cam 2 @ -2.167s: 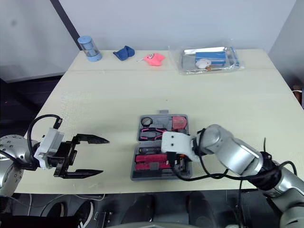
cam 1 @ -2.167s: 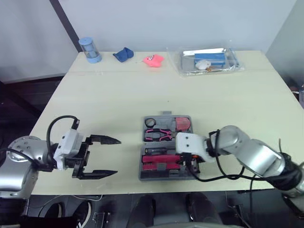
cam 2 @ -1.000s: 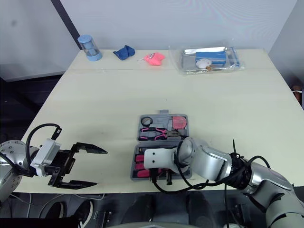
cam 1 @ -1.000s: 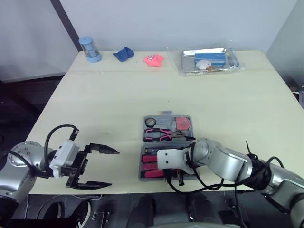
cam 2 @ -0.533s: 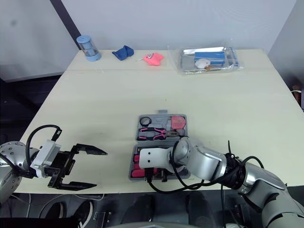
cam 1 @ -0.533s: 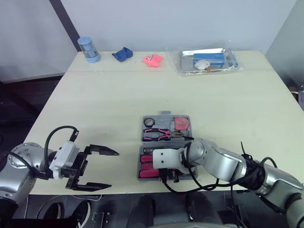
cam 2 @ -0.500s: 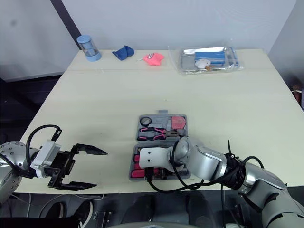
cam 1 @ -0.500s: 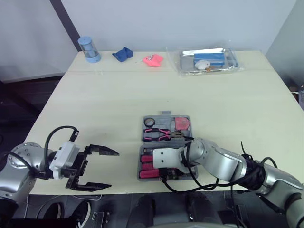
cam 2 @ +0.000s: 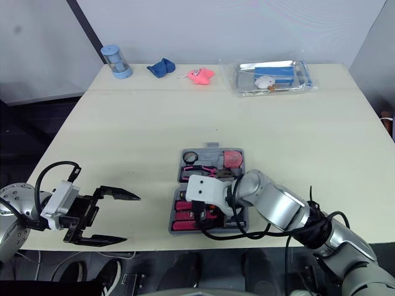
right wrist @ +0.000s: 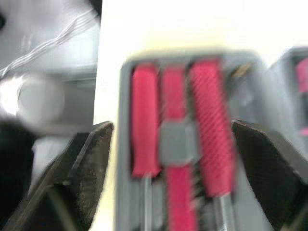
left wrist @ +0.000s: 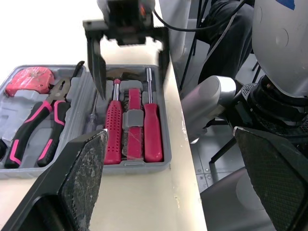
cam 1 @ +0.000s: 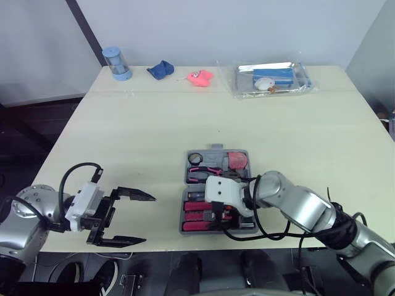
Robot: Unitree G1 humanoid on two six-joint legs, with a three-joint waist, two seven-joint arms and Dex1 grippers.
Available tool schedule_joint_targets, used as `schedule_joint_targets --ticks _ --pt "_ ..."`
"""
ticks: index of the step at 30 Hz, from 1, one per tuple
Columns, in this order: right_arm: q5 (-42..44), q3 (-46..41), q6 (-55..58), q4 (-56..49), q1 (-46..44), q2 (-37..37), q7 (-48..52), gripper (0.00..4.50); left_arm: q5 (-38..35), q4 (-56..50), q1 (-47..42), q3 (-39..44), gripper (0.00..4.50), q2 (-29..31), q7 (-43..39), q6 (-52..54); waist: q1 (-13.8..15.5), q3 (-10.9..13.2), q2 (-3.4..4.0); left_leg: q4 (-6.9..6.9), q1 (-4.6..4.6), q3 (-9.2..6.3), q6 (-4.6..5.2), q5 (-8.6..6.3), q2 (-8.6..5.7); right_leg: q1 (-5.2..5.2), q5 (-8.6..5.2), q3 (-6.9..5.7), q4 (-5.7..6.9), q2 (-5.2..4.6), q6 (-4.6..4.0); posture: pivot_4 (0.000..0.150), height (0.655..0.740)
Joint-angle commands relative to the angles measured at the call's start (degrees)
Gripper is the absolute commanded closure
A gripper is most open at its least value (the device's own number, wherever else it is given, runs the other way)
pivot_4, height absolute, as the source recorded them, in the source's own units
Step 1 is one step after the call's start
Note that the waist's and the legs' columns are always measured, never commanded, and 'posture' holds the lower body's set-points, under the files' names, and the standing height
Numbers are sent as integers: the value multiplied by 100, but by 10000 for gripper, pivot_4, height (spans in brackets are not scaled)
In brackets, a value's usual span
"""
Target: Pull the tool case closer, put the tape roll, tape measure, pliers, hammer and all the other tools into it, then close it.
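grey case loaded, right gripper over the near half: placing step

grey plastic tool case (left wrist: pixel 139 167) lies open and flat at lower centre of the head views, close to the near edge of the table (cam 1: pixel 154 123). the half nearer the top of the frame holds the tape roll (cam 1: pixel 195 158), the pink-handled pliers (cam 1: pixel 203 174) and the red tape measure (cam 1: pixel 237 161). the half nearer the bottom holds the red-handled hammer, a red bit strip and a red-handled screwdriver, side by side in their clips.

right gripper (right wrist: pixel 172 127) hangs over the screwdriver half with its jaws wide, one finger to each side of the red handles, holding nothing. left gripper (cam 1: pixel 148 219) sits at lower left, well apart from the case, jaws also wide and empty.

my judgement: loading looks nearly done, and the fold-over is the step to come. to do it well i would:

- check seating first. in the left wrist view the pliers' nose appears to lie towards the centre ridge, and a thin driver rests beside it. anything proud of the tray may block the close.
- take the right gripper off the handles and hook the outer edge of the half to be folded.
- bring the left gripper in to brace the other half, as the light case may slide on the smooth top.
- swing slowly about the centre hinge, then press near the latch.
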Motion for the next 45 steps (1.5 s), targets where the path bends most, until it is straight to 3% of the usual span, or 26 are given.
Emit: schedule_joint_targets --ticks 1,3,5,13,22,31,39,42,44,45 --pt "101 -231 -613 -13 258 -91 151 25569 -79 -115 -76 90 0 -42 -273 39 1 0 0 0 -1 1 0 0 0 0 0 0 0 0 0 1500 7400" --pt "97 -263 -764 52 347 -101 168 36663 -75 -119 -89 90 0 -54 -273 52 2 0 0 1 -2 1 0 0 0 0 0 0 0 0 0 1500 7400" --pt "40 -216 -938 140 420 -143 216 44659 -68 -126 -101 90 0 -71 -273 68 -5 0 0 2 -2 0 0 0 0 0 0 0 2 0 0 1500 7400" --pt "-377 101 -2078 882 909 -316 564 44659 -46 -159 -117 124 0 -133 -273 137 0 0 -1 2 -2 1 0 0 0 -1 0 1 2 1 0 1500 7400" --pt "-619 121 -2369 1178 1097 -284 732 44659 -27 -190 -84 167 0 -168 -273 165 3 0 -1 4 -3 1 0 0 0 -1 0 1 3 1 0 1500 7400" --pt "184 -1467 -2201 394 1844 -389 390 44659 363 -156 -173 606 0 -945 511 1020 26 -1 -2 10 -5 -1 0 0 -1 0 0 0 7 0 0 1500 7400" --pt "437 -2861 -2538 1096 2312 -793 256 44659 954 915 -809 815 0 -1703 1228 1374 53 -2 -4 14 -3 0 0 0 -4 3 1 0 7 0 0 1500 7400" --pt "282 -2940 -2803 1609 2221 -872 294 45000 1257 1479 -1130 771 9005 -1875 1197 1308 36 -2 -4 15 -2 -1 0 0 -4 4 1 0 8 0 0 1500 7400" --pt "162 -2924 -3009 1940 2135 -902 347 45000 1475 1843 -1342 716 18630 -1991 1124 1192 19 -3 -3 13 0 0 0 1 -4 4 1 0 8 0 -1 1500 7400" --pt "131 -2913 -3084 2041 2105 -897 373 45000 1548 1955 -1415 712 21330 -2039 1085 1152 12 -3 -3 13 0 0 0 1 -4 4 2 0 7 0 -1 1500 7400"
